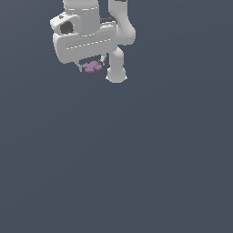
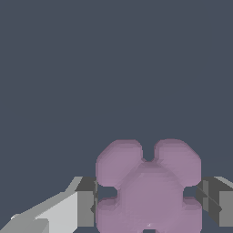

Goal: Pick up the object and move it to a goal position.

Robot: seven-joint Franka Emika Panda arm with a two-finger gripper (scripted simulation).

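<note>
A: Closest to us in the wrist view, we see the object point(image 2: 149, 189), a pale purple lobed cross, filling the lower middle of the frame between the two dark finger pads point(image 2: 86, 208).

B: Do we see the pads touching it?

A: The one pad sits just beside its edge, and the other pad is close on the opposite side. We cannot tell whether either one presses on it, so we cannot say if the gripper point(image 2: 149, 205) has hold of it. The jaws stand about as wide as the piece itself.

B: And in the exterior view?

A: There the gripper point(image 1: 92, 66) hangs in the upper left of the frame, under the white arm point(image 1: 84, 38). The object point(image 1: 93, 67) shows as a small purple patch between the fingertips. Beyond it we see only the flat dark grey ground point(image 1: 136, 173), and we cannot tell whether the piece rests on it or is lifted.
</note>
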